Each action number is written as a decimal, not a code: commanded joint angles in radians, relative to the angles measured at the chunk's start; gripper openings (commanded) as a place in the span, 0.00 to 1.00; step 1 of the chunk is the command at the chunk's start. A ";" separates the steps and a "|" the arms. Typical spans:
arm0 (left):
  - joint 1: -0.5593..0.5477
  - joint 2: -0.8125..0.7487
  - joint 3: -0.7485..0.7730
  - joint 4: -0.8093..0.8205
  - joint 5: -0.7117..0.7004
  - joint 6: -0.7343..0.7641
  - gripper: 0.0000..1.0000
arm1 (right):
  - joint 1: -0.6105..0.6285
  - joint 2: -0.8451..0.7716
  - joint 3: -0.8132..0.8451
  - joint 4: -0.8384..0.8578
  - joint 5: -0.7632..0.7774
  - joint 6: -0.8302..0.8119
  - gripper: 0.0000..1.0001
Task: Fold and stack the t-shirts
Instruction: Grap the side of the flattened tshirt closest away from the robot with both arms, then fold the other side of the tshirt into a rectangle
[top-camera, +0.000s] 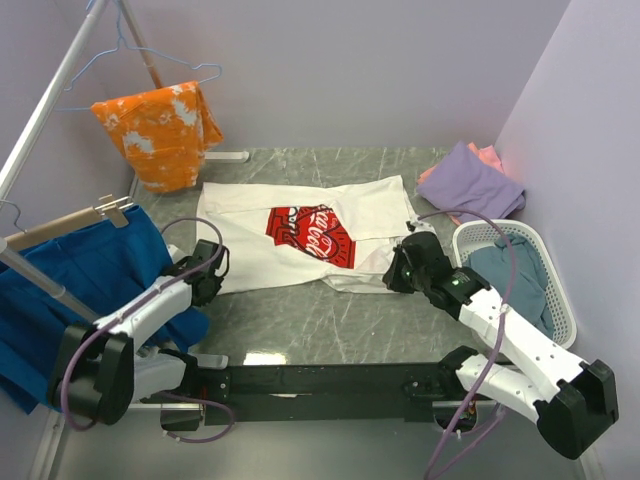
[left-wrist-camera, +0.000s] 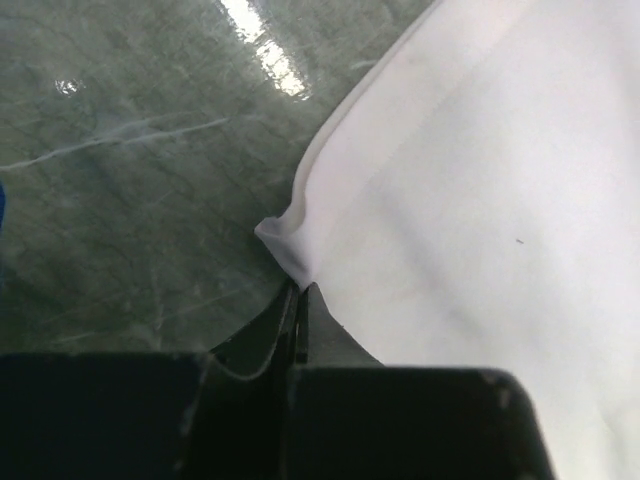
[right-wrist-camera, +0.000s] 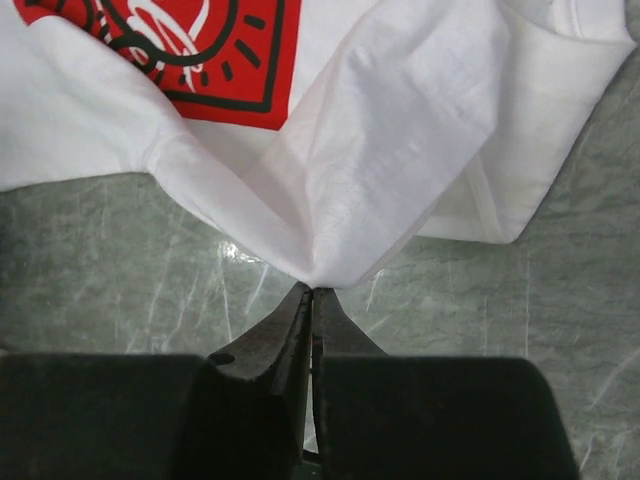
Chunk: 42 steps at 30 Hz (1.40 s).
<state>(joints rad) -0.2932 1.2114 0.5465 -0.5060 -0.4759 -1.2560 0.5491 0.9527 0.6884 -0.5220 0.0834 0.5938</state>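
A white t-shirt (top-camera: 300, 230) with a red-and-white square print lies spread across the middle of the green marble table. My left gripper (top-camera: 211, 262) is shut on the shirt's near left corner (left-wrist-camera: 290, 245). My right gripper (top-camera: 402, 268) is shut on the near right edge of the white cloth (right-wrist-camera: 330, 250), which peaks up from the pinch. A purple t-shirt (top-camera: 472, 182) lies over a salmon-pink one (top-camera: 488, 155) at the back right. A grey-blue t-shirt (top-camera: 515, 275) fills a white basket (top-camera: 560, 300).
An orange white-splotched garment (top-camera: 160, 130) hangs on a hanger at the back left. A large bright blue cloth (top-camera: 80, 280) hangs on a wooden hanger at the left, close beside my left arm. A metal rack pole (top-camera: 50, 105) slants across the left.
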 joint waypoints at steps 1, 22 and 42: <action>0.005 -0.116 0.026 -0.071 0.008 0.069 0.01 | -0.008 -0.045 0.027 -0.022 -0.133 -0.026 0.04; 0.005 -0.243 0.177 -0.321 -0.082 0.116 0.01 | 0.316 -0.065 -0.026 -0.167 -0.375 0.031 0.02; 0.066 -0.168 0.220 -0.215 -0.055 0.244 0.01 | 0.269 0.087 0.088 -0.151 -0.265 -0.037 0.04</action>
<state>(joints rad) -0.2321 0.9962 0.7589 -0.7998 -0.5304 -1.0588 0.8738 1.0439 0.6769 -0.6773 -0.2867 0.5838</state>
